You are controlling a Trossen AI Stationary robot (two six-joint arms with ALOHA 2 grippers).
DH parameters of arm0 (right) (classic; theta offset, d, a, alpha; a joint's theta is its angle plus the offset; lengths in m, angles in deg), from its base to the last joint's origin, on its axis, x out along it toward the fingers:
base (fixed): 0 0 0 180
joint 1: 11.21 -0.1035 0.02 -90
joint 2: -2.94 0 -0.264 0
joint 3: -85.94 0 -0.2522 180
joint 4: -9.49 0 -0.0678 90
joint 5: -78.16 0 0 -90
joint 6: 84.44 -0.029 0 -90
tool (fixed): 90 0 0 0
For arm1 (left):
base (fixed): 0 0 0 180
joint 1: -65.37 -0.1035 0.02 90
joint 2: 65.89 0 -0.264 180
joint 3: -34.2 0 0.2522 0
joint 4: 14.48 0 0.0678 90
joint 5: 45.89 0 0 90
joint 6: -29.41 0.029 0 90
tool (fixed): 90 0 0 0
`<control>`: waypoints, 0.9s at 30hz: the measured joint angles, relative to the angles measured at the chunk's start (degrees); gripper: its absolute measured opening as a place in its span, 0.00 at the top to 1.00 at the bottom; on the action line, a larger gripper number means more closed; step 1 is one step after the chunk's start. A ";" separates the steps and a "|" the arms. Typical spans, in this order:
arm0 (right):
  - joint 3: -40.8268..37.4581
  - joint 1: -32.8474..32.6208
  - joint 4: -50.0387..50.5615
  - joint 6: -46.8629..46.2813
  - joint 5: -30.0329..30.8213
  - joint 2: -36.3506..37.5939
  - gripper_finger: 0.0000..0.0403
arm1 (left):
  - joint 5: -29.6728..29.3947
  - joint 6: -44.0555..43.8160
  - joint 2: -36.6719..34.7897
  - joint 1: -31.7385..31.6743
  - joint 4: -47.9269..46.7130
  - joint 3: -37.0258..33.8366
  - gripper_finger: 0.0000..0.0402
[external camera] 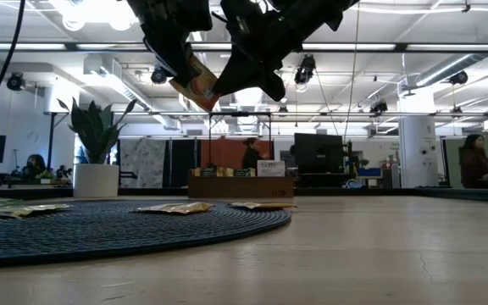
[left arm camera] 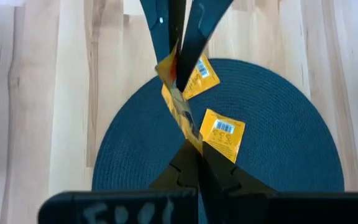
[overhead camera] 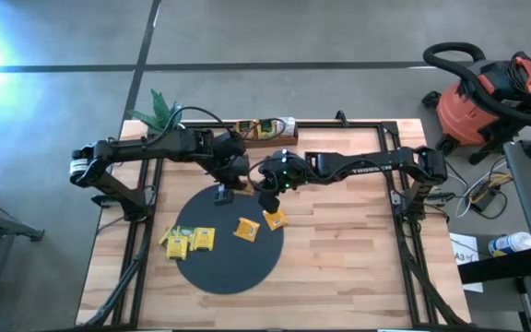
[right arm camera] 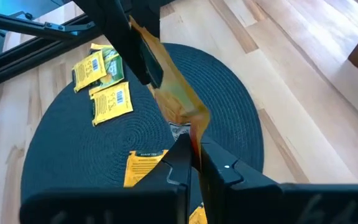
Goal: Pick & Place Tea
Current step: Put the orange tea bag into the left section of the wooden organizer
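- Low view shows one tea packet (external camera: 195, 87) held in the air between the left gripper (external camera: 180, 63) and the right gripper (external camera: 237, 80), both clamped shut on opposite ends of it.
- Thin foil that crumples easily: judged very light and floppy, best pinched by an edge.
- Five more packets (overhead camera: 188, 242) lie on the black round mat (overhead camera: 224, 272); one (overhead camera: 274, 219) overlaps its right rim.
- At the table's far edge, a wooden tray (overhead camera: 264, 130) holds something I cannot make out.
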 joint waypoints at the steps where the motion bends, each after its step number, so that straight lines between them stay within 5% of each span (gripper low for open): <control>1: 0.00 -0.08 0.02 -0.10 -0.01 0.00 0.96 | 0.00 -0.20 0.00 0.02 0.37 0.00 1.00; 27: -0.76 -1.77 0.06 -2.87 -0.85 0.07 0.97 | 0.59 -3.17 -0.02 -0.01 1.20 0.00 1.00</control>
